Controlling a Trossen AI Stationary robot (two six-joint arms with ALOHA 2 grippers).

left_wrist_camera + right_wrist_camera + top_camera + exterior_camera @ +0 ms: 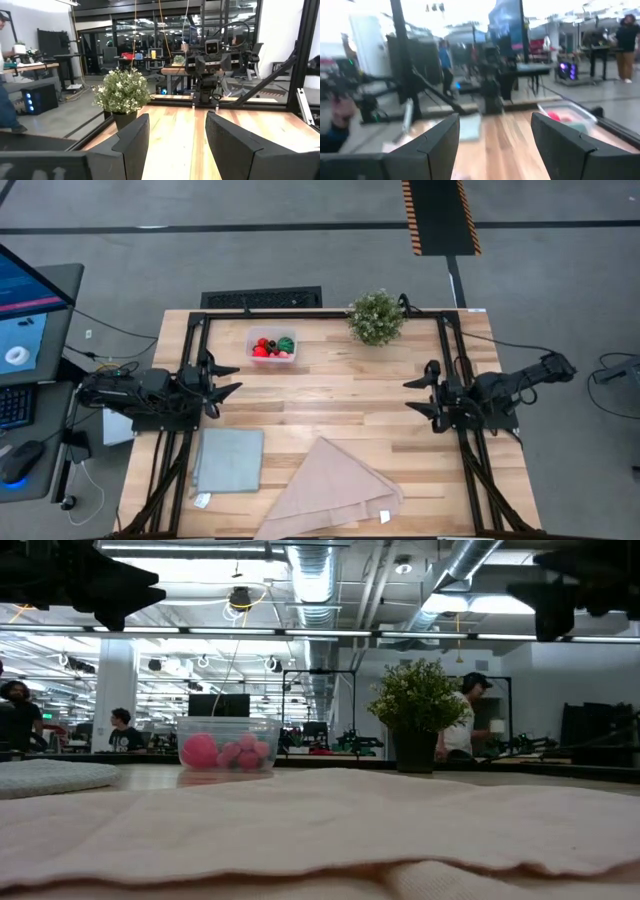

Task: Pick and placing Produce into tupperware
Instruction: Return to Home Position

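Tupperware sits on the table toward its far edge, upright, lid off. The produce lies inside it: I count several red pieces, one round green piece and something dark, all within the walls; none shows loose on the wood. In the low view the same container shows pink and red pieces piled against its clear wall. Left gripper hangs left of the tupperware and nearer the front, well apart from it, fingers spread, nothing between them. Right gripper is well off to the tupperware's right, fingers likewise spread and empty. Potted plant stands near the tupperware's right. Grey-blue cloth lies flat well in front of the tupperware; beige cloth is in front and rightward.
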